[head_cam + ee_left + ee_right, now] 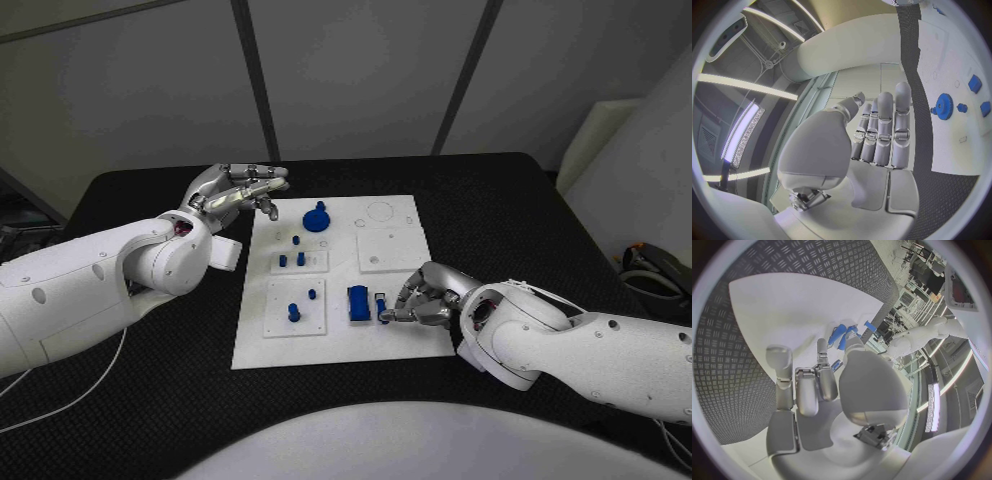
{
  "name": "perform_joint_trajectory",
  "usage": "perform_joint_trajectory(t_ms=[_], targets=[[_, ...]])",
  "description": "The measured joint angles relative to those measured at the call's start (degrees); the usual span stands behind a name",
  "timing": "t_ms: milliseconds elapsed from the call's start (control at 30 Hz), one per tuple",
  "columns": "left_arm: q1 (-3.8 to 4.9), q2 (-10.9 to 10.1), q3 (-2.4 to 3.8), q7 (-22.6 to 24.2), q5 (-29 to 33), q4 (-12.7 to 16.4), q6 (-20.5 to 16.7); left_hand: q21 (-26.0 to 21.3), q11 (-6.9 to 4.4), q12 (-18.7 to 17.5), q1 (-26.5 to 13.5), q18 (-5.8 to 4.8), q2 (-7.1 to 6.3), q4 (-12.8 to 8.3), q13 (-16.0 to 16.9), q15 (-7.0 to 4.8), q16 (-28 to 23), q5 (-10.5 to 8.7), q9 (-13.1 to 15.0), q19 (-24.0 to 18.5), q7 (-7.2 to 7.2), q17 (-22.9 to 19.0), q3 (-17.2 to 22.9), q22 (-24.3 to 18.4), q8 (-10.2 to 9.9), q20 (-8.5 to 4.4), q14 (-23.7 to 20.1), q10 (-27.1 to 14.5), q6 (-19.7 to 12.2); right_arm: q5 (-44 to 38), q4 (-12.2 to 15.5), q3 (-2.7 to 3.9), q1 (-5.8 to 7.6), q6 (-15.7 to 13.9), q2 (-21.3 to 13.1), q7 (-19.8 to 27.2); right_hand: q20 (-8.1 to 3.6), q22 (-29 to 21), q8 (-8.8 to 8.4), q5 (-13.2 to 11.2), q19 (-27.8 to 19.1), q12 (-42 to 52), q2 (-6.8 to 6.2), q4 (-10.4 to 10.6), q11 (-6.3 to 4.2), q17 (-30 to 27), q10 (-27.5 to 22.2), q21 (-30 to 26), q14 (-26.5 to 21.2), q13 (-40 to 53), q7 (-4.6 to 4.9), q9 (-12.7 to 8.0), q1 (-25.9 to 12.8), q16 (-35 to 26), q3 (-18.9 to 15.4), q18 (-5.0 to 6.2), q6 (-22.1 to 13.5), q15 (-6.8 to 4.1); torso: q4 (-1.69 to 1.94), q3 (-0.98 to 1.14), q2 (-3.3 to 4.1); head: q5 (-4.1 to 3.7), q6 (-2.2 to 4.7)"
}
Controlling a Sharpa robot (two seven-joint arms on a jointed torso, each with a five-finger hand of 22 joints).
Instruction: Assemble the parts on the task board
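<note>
The white task board (pixel 397 330) lies in the middle of the black table. A blue gear (pixel 317 215) sits at its far end, and the left wrist view shows this gear (pixel 944 106) too. Several small blue pegs (pixel 293 260) stand in the board's left plates. A blue block (pixel 356 302) lies near the board's middle front. My right hand (pixel 428 297) reaches down beside the block, and its thumb and a finger hover over a small blue part (pixel 381 303), which also appears as the small blue part (pixel 842 336) in the right wrist view. My left hand (pixel 238 190) hovers over the board's far left corner with straight fingers and holds nothing.
A square white plate (pixel 392 248) and a round recess (pixel 382 212) take up the board's far right part. Black table (pixel 490 210) surrounds the board. A white block (pixel 228 255) on my left wrist hangs by the board's left edge.
</note>
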Motion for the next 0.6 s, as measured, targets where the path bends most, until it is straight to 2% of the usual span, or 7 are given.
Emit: perform_joint_trajectory(t_ms=[600], targets=[[-0.07, 0.07, -0.01, -0.18, 0.0, -0.25, -0.01, 0.0, 0.0, 0.0, 0.0, 0.0, 0.0, 0.0, 0.0, 0.0, 0.0, 0.0, 0.0, 0.0, 0.0, 0.01, 0.0, 0.01, 0.0, 0.0, 0.0, 0.0, 0.0, 0.36, 0.79, -0.01, 0.0, 1.71, -0.86, 1.39, 0.0, 0.0, 0.0, 0.0, 0.0, 0.0, 0.32, 0.32, 0.0, 0.0, 0.0, 0.0, 0.0, 0.0, 0.0, 0.09, 0.32, 0.0, -0.31, 0.0, 0.0, 0.0, 0.02, 0.03, 0.0, 0.02, -0.05]])
